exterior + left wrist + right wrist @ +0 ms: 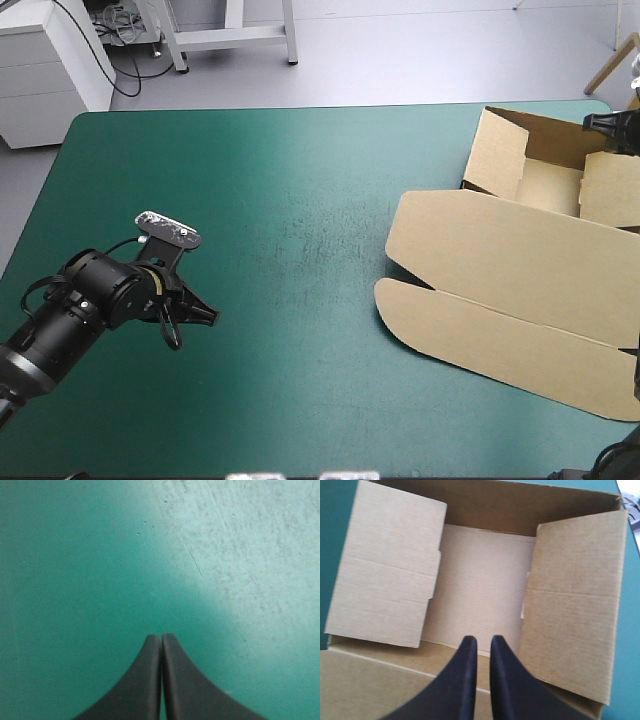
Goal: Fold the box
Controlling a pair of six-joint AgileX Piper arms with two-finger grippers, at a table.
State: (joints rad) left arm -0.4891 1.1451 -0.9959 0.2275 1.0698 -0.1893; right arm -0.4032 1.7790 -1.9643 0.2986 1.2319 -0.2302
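The box (520, 270) lies on the right half of the table (250, 180), reaching from near the far right corner toward the near edge. Its tray (545, 185) sits at the far end with walls raised. The lid (500, 330) lies flat on the teal-green cover (75, 555), extending toward the near edge.

We observe the left gripper (208, 316) near the near left corner, well apart from the box. Its black fingers (145, 680) are pressed together into one pointed arch over bare cover.

The right gripper (484, 639) is positioned over the tray at the table's right edge. Its fingers (457, 680) are all but pressed together, with only a thin slit between the tips. Ahead of them lies the tray floor (480, 580). Two side flaps (385, 565) lean inward over the floor, one on each side of the gripper. The fingertips do not touch the board beneath them.
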